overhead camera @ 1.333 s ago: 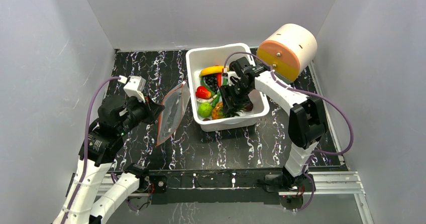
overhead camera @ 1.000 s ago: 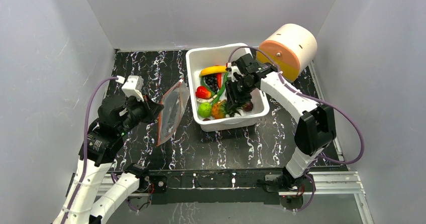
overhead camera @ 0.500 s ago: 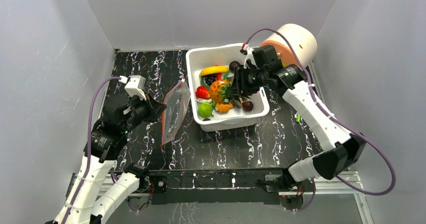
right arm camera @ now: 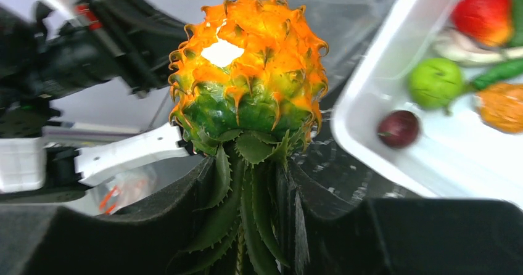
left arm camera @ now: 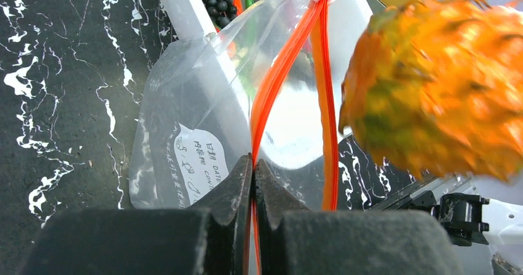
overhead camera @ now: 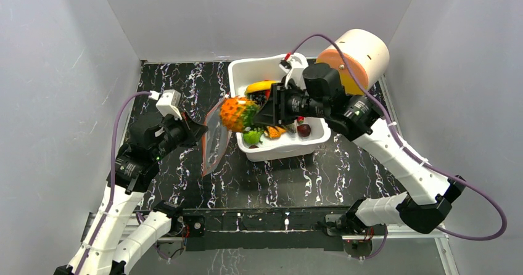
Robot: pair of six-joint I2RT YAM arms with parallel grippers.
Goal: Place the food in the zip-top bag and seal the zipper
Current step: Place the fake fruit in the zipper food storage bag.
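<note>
An orange toy pineapple hangs by its green leaves in my right gripper, which is shut on those leaves. It hovers over the bin's left rim, just right of the zip-top bag. My left gripper is shut on one side of the red-orange zipper and holds the clear bag hanging with its mouth parted towards the pineapple. More food lies in the bin: a banana, a lime, a red apple, dark grapes.
The white bin stands at the back centre on the black marbled table. A large cream and orange cylinder sits behind it at the right. Grey walls close in both sides and the back.
My right gripper has lifted the pineapple out of the bin and carried it left to the bag's mouth. The left arm has held the bag nearly still.
</note>
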